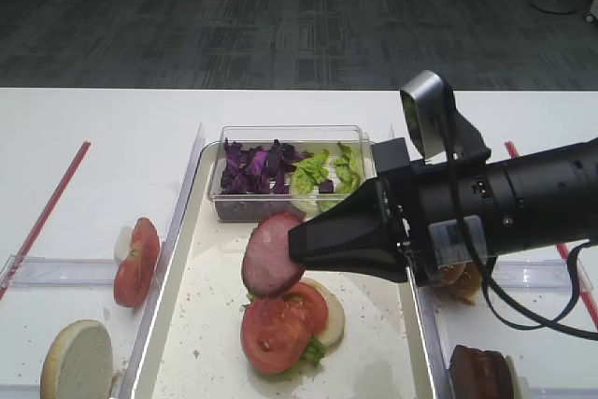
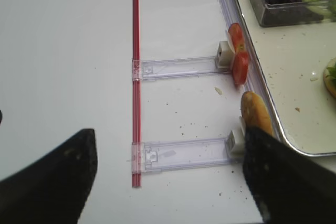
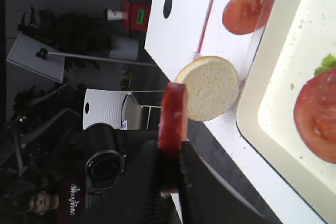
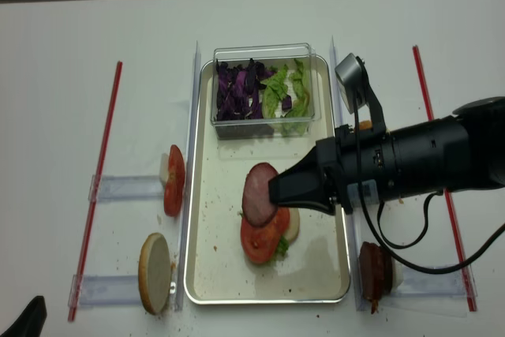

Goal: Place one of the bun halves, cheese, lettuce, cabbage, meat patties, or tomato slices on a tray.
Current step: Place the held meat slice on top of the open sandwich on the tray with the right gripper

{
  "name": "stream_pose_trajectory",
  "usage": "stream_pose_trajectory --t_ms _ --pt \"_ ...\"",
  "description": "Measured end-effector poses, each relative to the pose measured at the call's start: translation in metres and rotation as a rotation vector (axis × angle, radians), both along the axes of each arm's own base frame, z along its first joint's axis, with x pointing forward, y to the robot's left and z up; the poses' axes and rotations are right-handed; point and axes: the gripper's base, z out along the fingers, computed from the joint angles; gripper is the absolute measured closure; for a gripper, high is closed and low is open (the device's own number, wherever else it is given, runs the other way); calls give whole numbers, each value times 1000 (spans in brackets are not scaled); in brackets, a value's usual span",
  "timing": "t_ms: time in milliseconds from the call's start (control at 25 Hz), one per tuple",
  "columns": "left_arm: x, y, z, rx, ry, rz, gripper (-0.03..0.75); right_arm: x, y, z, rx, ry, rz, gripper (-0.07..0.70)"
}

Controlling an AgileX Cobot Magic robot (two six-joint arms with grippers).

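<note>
While gripped, round pink meat patty (image 1: 272, 254), glossy tomato slices (image 1: 280, 329)

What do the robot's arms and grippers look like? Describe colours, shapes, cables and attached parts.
The right arm is a thick matte-black cylinder narrowing to a black wedge-shaped right gripper. A grey camera sits on a black bracket above it, and black cables loop underneath. The left gripper shows only two broad black fingers.

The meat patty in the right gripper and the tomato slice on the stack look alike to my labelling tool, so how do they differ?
The meat patty is pinkish-brown with a dark rim; the tomato slice is glossy red. The patty hangs on edge, pinched in the right gripper above the tray; the tomato slice lies flat on the stack in the tray. The patty looks slightly smaller. Both are thin round discs.
</note>
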Motion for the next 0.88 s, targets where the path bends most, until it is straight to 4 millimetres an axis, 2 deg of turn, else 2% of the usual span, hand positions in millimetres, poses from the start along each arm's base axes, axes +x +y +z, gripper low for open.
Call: stream_pose_trajectory --t_ms 320,680,880 --pt "0 0 0 0 0 0 191 9 2 -29 -28 74 -15 511" --pt "0 0 0 0 0 0 193 14 3 -49 -45 104 -23 512" --pt "0 0 0 0 0 0 199 16 4 -53 -52 91 -16 511"
